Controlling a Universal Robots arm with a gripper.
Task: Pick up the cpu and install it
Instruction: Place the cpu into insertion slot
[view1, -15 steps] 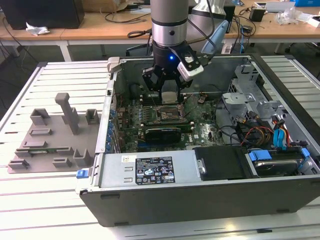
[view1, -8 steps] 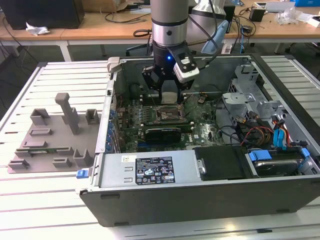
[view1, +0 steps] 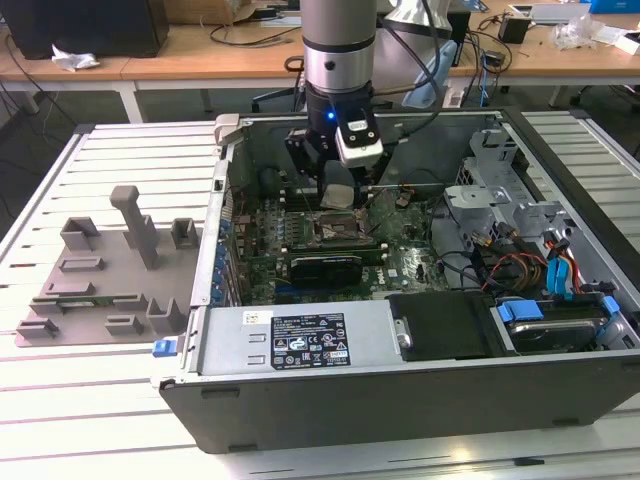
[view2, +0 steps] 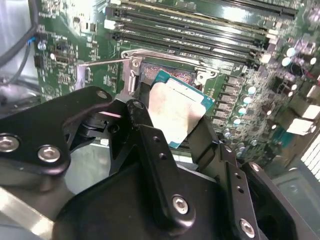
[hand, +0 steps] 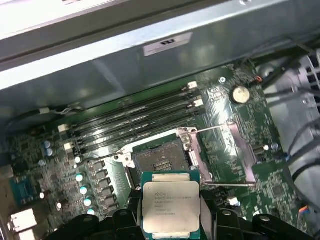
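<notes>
The cpu (hand: 171, 205), a flat square chip with a silver-grey top and thin green edge, is held between the black fingers (view2: 145, 131) of my gripper (view2: 175, 127), which is shut on two of its opposite sides. In the exterior view the gripper (view1: 338, 200) hangs inside the open computer case with the cpu (view1: 338, 192) a little above the motherboard. In both wrist views the chip (view2: 176, 111) hovers just over the open socket (hand: 160, 161), partly covering it. The socket's metal load plate (hand: 220, 152) is swung open to one side.
Memory slots (hand: 135, 117) run beside the socket. The case wall (view1: 213, 240) stands at the exterior view's left, with a grey plastic tray (view1: 100, 275) of blocks beyond it. Cables and drive bays (view1: 540, 260) fill the case at the exterior view's right.
</notes>
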